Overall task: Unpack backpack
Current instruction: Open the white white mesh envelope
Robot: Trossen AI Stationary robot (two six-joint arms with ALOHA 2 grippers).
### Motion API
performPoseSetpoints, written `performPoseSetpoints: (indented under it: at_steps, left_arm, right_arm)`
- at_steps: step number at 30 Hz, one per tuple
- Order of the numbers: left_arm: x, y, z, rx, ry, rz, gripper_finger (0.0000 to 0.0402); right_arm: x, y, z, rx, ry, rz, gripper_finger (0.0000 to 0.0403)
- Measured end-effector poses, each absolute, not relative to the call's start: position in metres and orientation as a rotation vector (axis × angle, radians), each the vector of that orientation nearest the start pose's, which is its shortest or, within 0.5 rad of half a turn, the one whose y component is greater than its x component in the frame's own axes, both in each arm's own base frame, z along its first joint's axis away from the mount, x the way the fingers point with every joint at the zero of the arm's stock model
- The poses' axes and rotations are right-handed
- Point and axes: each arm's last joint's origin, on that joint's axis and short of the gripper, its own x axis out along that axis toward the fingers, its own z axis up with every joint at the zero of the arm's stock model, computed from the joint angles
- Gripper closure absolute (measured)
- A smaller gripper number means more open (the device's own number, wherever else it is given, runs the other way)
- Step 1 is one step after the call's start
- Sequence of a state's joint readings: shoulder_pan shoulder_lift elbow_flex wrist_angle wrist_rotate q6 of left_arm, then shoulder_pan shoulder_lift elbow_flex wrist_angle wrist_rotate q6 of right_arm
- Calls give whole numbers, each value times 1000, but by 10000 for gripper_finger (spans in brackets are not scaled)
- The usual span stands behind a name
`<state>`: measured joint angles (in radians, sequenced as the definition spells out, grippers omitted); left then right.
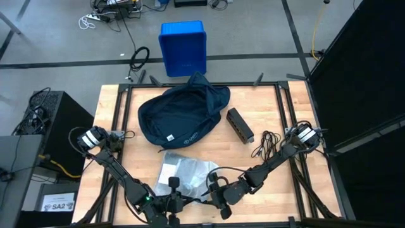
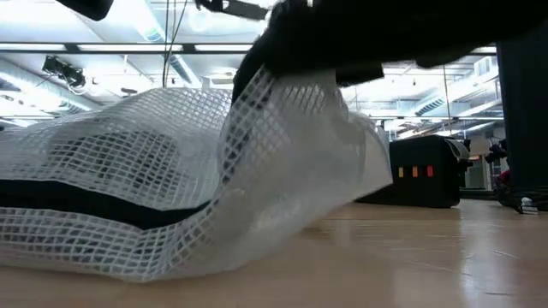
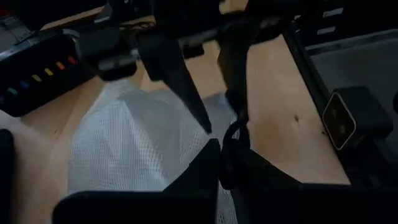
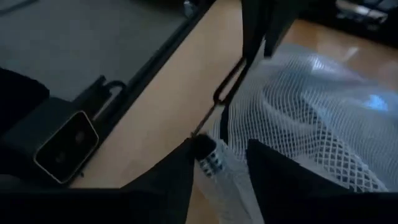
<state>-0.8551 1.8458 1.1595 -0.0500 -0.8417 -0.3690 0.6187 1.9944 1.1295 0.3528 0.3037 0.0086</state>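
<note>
The dark navy backpack (image 1: pixel 183 117) lies slumped on the far middle of the table, with no gripper touching it. Nearer the front edge lies a white see-through mesh pouch (image 1: pixel 186 171), its front edge raised into a peak (image 2: pixel 282 94). My left gripper (image 3: pixel 227 163) is at the pouch's near edge (image 1: pixel 173 185), shut on the zipper's dark pull loop. My right gripper (image 4: pixel 217 155) faces it from the right (image 1: pixel 215 185), its fingers closing on the pouch's edge by the zipper slider. My left gripper pinches the dark pull loop (image 3: pixel 231 134) of the pouch's zipper between its two fingers, slanting down from the near left. The loop runs out of the fingertips toward the slider. My right gripper has the pouch's zipper edge beside the slider (image 4: pixel 208 155) between its two fingers, slanting down from the near right. That edge is raised off the table, while the rest of the pouch (image 4: pixel 311 106) lies on the wood.
A dark oblong box (image 1: pixel 240 125) and a coiled black cable (image 1: pixel 269 144) lie on the right half of the table. A bright blue bin (image 1: pixel 183 47) stands on the floor beyond the far edge. Bare wood shows at the left (image 1: pixel 117 158).
</note>
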Motion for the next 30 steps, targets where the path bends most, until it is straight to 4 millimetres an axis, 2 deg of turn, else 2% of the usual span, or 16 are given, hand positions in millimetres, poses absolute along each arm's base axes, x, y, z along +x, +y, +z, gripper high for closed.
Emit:
performPoseSetpoints:
  at_steps: [7, 15, 22, 30]
  left_arm:
    - [267, -277, 190, 189, 478, 65, 401]
    - [255, -287, 189, 202, 490, 10, 401]
    - [246, -294, 189, 196, 487, 3, 401]
    - [246, -294, 189, 190, 478, 7, 401]
  right_arm:
    - [346, 239, 157, -223, 382, 368, 388]
    - [343, 240, 154, -236, 419, 371, 400]
    - [343, 240, 154, -227, 425, 367, 387]
    - [339, 244, 152, -266, 425, 390, 296]
